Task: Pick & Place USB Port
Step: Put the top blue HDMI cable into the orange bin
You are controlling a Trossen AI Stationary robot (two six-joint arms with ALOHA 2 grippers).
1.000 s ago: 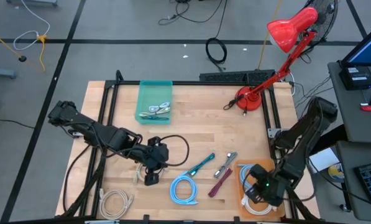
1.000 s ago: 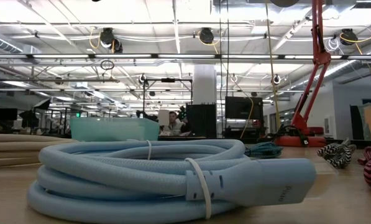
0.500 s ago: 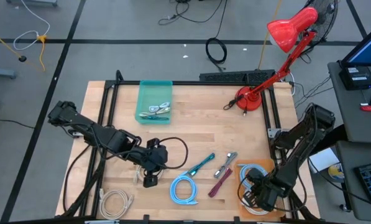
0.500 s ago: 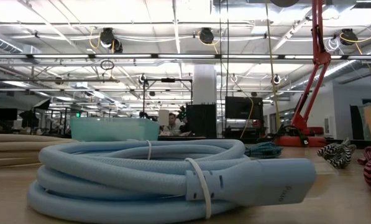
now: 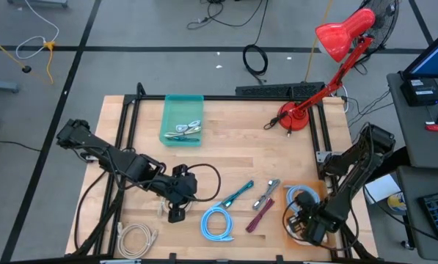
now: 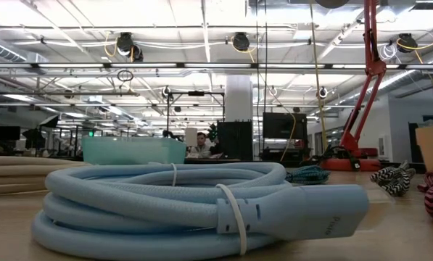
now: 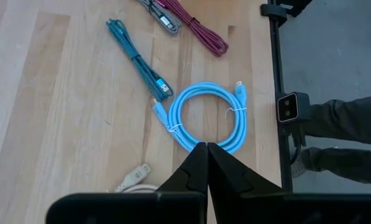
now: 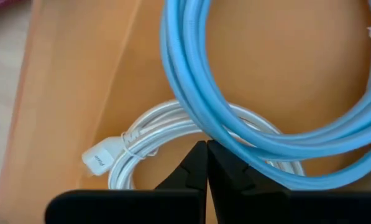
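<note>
Several coiled USB cables are in view. A light blue coil (image 5: 217,222) (image 7: 207,116) lies flat on the wooden table near its front edge. My left gripper (image 5: 178,199) (image 7: 206,146) hangs shut above the table, left of that coil. An orange tray (image 5: 318,198) (image 8: 67,93) at the front right holds a light blue coil (image 8: 191,93) lying over a white coil (image 8: 141,143). My right gripper (image 5: 307,224) (image 8: 207,144) points down into the tray, shut, its tips at the spot where the two coils cross. My right gripper's shut tips stand right at the white coil's upper strands (image 8: 173,127), beside the blue coil, coming from above. Whether they touch either cable, I cannot tell. My left gripper touches nothing.
A teal bin (image 5: 183,119) with cables stands at the back left. A teal braided cable (image 5: 237,193), a grey one (image 5: 268,192) and a maroon one (image 5: 260,216) lie mid-table. A beige coil (image 5: 136,236) lies front left, a red lamp (image 5: 292,117) back right.
My right gripper has sunk lower over the orange tray and turned about its own axis. In the low view the tray's edge now reaches farther into the picture at the right. The light blue coil on the table has stayed put.
</note>
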